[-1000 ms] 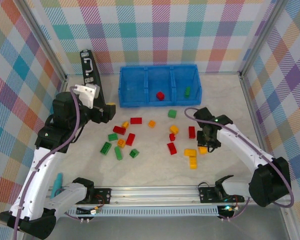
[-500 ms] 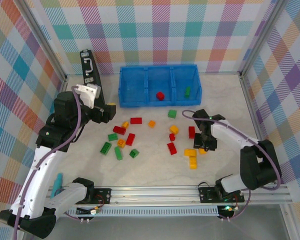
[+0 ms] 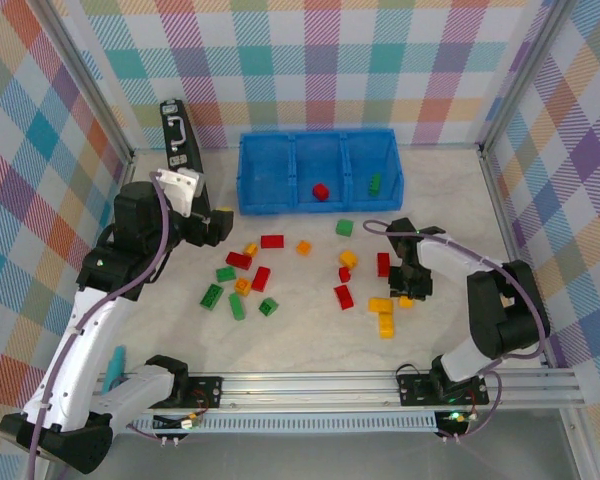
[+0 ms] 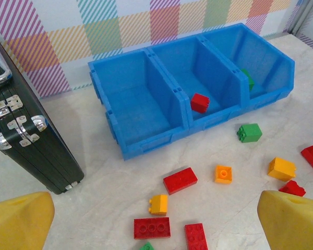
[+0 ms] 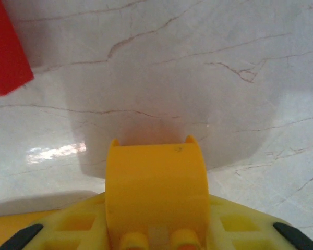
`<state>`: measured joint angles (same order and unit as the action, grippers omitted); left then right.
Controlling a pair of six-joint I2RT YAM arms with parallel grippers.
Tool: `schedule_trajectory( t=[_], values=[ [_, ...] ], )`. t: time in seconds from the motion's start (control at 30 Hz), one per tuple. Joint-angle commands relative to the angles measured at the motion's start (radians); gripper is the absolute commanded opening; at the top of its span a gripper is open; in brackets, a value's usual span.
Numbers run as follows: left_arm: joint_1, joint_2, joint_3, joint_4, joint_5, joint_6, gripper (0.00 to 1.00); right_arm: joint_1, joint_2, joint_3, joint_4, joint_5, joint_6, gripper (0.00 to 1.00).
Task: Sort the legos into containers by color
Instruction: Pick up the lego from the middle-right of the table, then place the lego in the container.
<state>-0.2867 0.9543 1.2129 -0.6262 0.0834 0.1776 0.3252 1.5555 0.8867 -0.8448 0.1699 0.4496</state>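
Note:
Several red, green, yellow and orange legos lie scattered on the marble table (image 3: 310,330). The blue bin (image 3: 318,137) has three containers: a red lego (image 3: 321,191) lies in the middle one, a green lego (image 3: 375,183) in the right one, and the left one is bare. My right gripper (image 3: 408,292) is down at the table, closing on a yellow-orange lego (image 5: 155,177) that sits between its fingers (image 5: 240,224). My left gripper (image 3: 220,222) hovers open over the left cluster, its yellow fingertips (image 4: 21,221) spread wide.
A black case (image 3: 180,140) with a silver handle leans at the back left, beside the bin. A red lego (image 3: 384,264) and two yellow legos (image 3: 382,312) lie close to the right gripper. Aluminium frame rails border the table.
The right gripper is closing on the yellow-orange lego, and the right arm's elbow has swung inward. The left arm has shifted only slightly.

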Motion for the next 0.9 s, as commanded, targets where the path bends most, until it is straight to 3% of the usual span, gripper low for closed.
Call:
schedule_trajectory(
  t=[0.0,0.13,0.3,0.53,0.7,0.8,0.87],
  values=[
    [-0.005,-0.008,-0.010,0.005,-0.018,0.018,1.00,-0.005,-0.005,0.051,-0.025,-0.029,-0.016,0.33],
    [-0.005,-0.006,-0.014,0.011,-0.012,0.016,1.00,-0.005,-0.012,0.219,-0.106,-0.029,-0.062,0.29],
    [-0.003,-0.014,-0.019,0.012,-0.015,0.019,1.00,0.033,0.085,0.568,-0.168,-0.023,-0.140,0.29],
    [-0.003,-0.035,-0.044,0.016,-0.047,0.032,1.00,0.174,0.405,1.190,-0.154,0.009,-0.331,0.28],
    [-0.002,-0.049,-0.051,0.023,-0.057,0.030,1.00,0.234,0.697,1.636,-0.078,-0.060,-0.429,0.29],
    [-0.002,-0.059,-0.052,0.021,-0.049,0.028,1.00,0.258,0.825,1.786,-0.005,-0.118,-0.467,0.29],
    [-0.002,-0.065,-0.052,0.022,-0.056,0.029,1.00,0.283,0.848,1.746,0.087,-0.129,-0.511,0.29]
  ],
)
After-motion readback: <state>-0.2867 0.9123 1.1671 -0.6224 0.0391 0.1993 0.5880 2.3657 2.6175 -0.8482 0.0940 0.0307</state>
